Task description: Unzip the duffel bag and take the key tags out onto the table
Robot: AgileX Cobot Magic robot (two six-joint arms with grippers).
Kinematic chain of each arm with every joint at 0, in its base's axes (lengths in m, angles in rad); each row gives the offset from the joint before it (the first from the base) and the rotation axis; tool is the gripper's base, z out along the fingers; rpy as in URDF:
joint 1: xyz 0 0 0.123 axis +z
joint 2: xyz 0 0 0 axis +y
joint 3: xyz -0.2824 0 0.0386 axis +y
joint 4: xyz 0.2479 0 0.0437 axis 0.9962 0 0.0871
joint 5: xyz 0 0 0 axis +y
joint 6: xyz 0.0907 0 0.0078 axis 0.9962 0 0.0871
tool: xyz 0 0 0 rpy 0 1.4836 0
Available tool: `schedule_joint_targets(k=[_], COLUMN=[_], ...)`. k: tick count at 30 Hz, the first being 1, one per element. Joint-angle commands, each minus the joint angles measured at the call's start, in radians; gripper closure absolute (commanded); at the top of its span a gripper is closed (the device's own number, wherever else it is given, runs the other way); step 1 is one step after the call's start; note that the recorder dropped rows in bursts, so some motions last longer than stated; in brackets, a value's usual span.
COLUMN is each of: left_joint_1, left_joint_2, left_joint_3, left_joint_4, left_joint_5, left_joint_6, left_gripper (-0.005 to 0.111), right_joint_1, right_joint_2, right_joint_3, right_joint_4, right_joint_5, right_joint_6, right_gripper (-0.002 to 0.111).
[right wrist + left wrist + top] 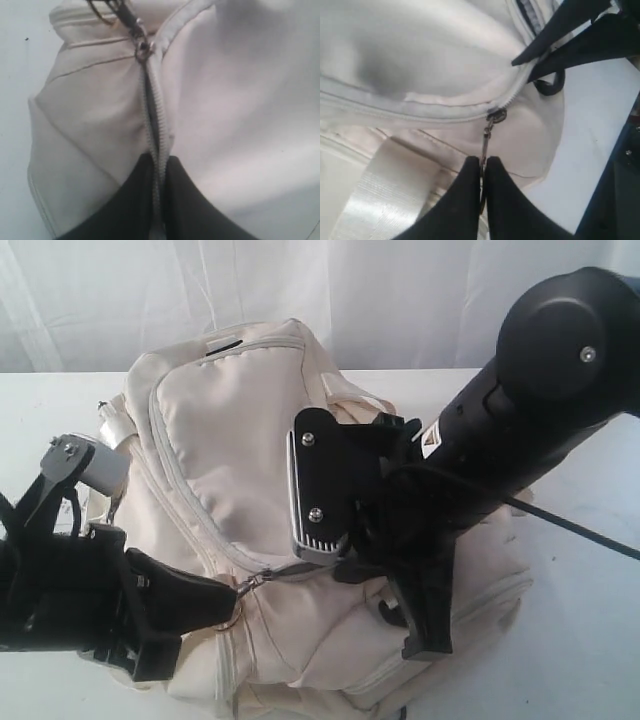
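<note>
The cream-white duffel bag [250, 440] lies on the white table [580, 620], its curved zipper [152, 110] partly open. My left gripper [481, 160] is shut on the metal zipper pull [485, 142], which hangs from the slider [496, 116]; in the exterior view that gripper [235, 592] reaches in from the lower left. A short way along the parted teeth, my right gripper [159, 160] is pinched shut on the zipper seam, coming down over the bag's middle [345, 558]. The key tags are hidden.
A glossy webbing strap [375, 200] runs beside my left fingers. A black D-ring [550, 87] sits under the right gripper's fingers [555, 45]. A small metal ring [228, 620] hangs at the pull. The right arm's cable [580, 525] trails over the table; a white curtain [100, 290] stands behind.
</note>
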Motion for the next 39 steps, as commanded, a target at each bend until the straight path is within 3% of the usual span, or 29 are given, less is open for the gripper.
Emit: schedule_joint_targets(k=[1,15,21,24,31,34,39], left_joint_1=[0.0,0.0,0.0,0.0,0.0,0.0,0.0], left_joint_2=[-0.013,-0.013,-0.013,-0.013,-0.013,-0.013,-0.013], left_joint_3=[-0.003,-0.006,-0.03,-0.056,-0.086,-0.086,-0.086], left_joint_4=[0.003,0.018,0.018,0.018,0.022,0.022,0.022], left_joint_5=[-0.062,-0.312,-0.324,-0.302,-0.263,-0.246,-0.196], left_joint_6=[-0.015,0.012,0.04,0.065,0.088,0.088,0.088], left_gripper=[0.106,0.106,0.106,0.106,0.106,0.106,0.106], right_joint_1=[0.0,0.0,0.0,0.0,0.0,0.013,0.067], right_joint_2=[0.001,0.001,-0.001,-0.017,-0.085,-0.089,-0.04], right_joint_3=[-0.003,-0.003,-0.003,-0.003,-0.003,-0.003,-0.002], right_joint_4=[-0.053,-0.079,-0.03,-0.025,0.133,0.247,0.26], right_joint_5=[0.104,0.19,0.09,0.057,-0.034,-0.057,-0.156], right_joint_6=[0.013,0.096,0.255,0.274,0.217,0.115,0.115], right_gripper=[0.108,0.108,0.107,0.096,0.055,0.052,0.052])
